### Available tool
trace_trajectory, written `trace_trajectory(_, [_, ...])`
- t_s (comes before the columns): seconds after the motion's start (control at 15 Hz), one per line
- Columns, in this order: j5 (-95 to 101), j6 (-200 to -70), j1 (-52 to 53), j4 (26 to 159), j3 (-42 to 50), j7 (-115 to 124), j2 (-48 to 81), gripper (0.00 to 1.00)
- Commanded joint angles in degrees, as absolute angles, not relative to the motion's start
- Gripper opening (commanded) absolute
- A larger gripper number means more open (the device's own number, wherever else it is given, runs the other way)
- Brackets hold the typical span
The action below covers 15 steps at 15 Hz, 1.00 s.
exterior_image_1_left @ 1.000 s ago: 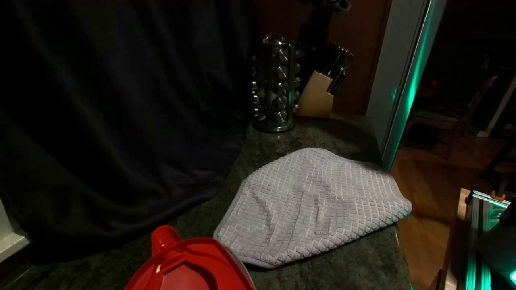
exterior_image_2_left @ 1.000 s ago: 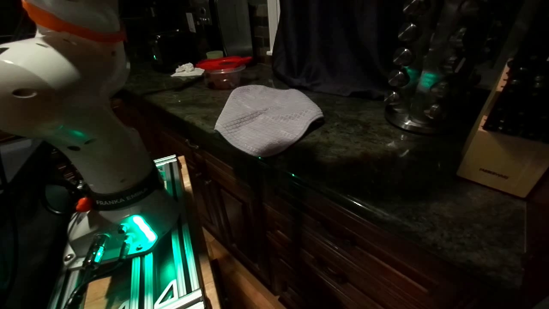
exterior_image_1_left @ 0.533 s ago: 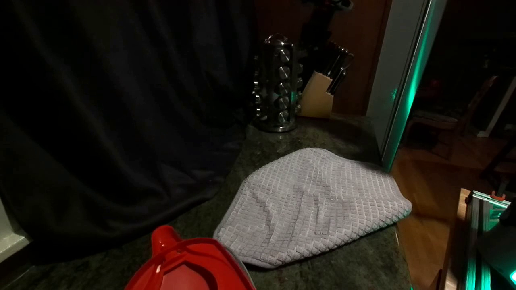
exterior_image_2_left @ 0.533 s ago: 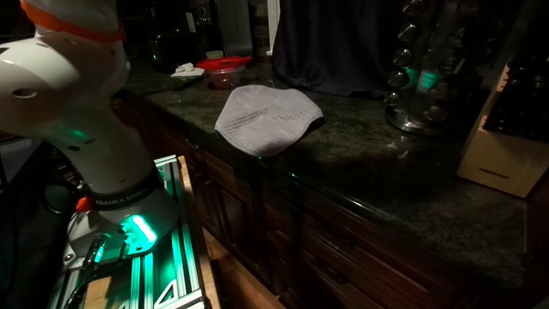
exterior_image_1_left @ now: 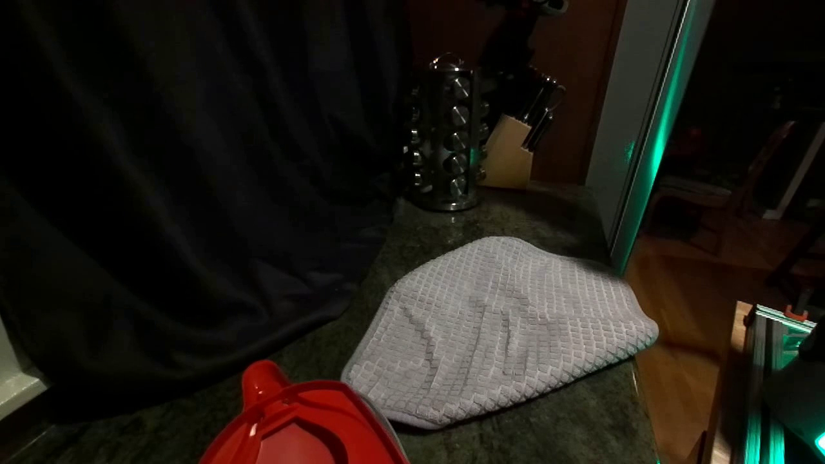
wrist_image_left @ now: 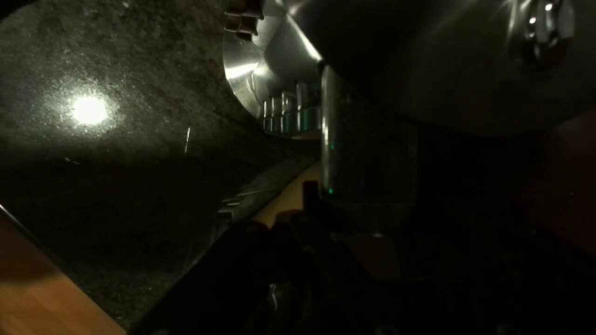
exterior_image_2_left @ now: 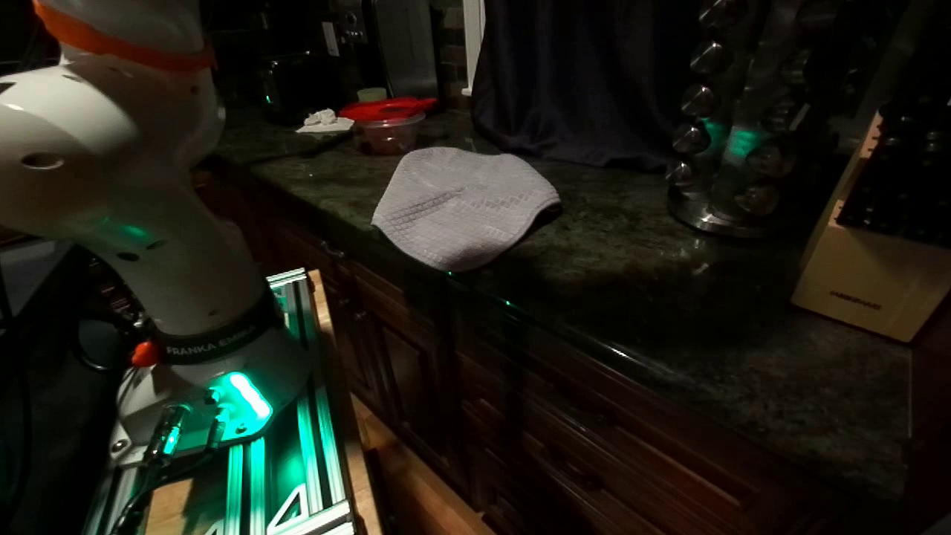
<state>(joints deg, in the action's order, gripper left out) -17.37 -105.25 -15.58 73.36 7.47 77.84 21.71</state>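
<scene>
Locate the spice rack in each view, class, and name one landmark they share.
In an exterior view: spice rack, upper middle, on the dark counter.
In an exterior view: spice rack, upper right, on the dark counter.
In the wrist view: spice rack, upper right; dark counter at left.
Shared landmark: the dark counter.

Shiny metal spice rack (exterior_image_1_left: 446, 143), rough matt cloth (exterior_image_1_left: 503, 322), glossy plastic lid (exterior_image_2_left: 388, 110)

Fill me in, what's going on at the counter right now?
The robot arm has its fingers close by the spice rack, near the knife block. It's too dark to tell whether they grip anything there. The gray cloth lies wrinkled on the counter, untouched, with the red-lidded container near it.
</scene>
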Motion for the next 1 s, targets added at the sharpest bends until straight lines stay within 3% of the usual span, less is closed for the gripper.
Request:
trace_trajectory(0.0, [-17.2,-107.3,-15.1,77.8,8.4,83.3,17.3,0.25])
trace_trajectory(0.93, [-15.2,-114.0,-12.4,88.0,10.1,96.5,10.5,0.25])
